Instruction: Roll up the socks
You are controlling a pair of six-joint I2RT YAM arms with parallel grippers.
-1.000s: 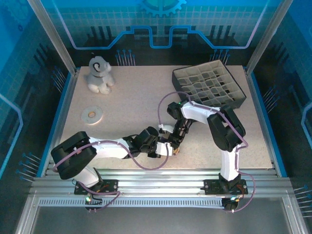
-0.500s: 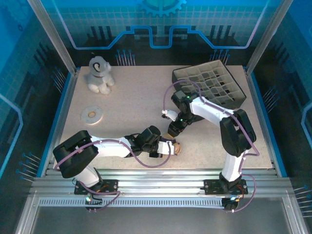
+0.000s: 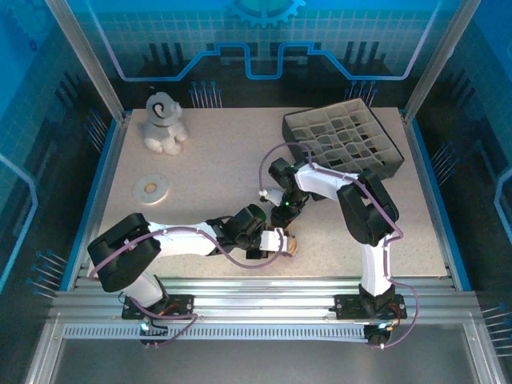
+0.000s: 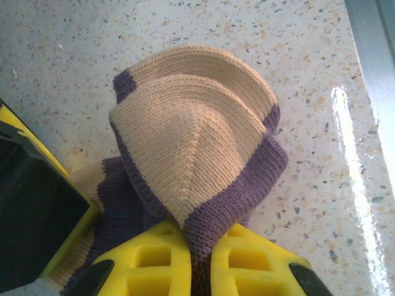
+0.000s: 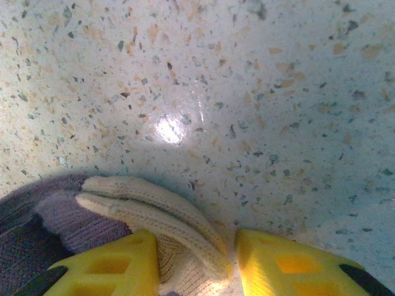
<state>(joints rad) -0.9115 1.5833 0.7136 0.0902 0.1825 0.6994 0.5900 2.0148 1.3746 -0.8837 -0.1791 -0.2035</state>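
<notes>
The left gripper (image 4: 200, 250) at six o'clock pinches the bunched purple socks (image 4: 197, 142), tan toe uppermost. The speckled table (image 4: 308, 74) lies beneath. The right gripper's black, yellow-edged finger (image 4: 37, 203) sits at eight o'clock.

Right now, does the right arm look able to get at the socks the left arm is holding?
Probably yes. The right end effector straddles a tan fold of the socks, jaws apart, bare table beyond; the left end effector pinches another part, leaving that fold free.
</notes>
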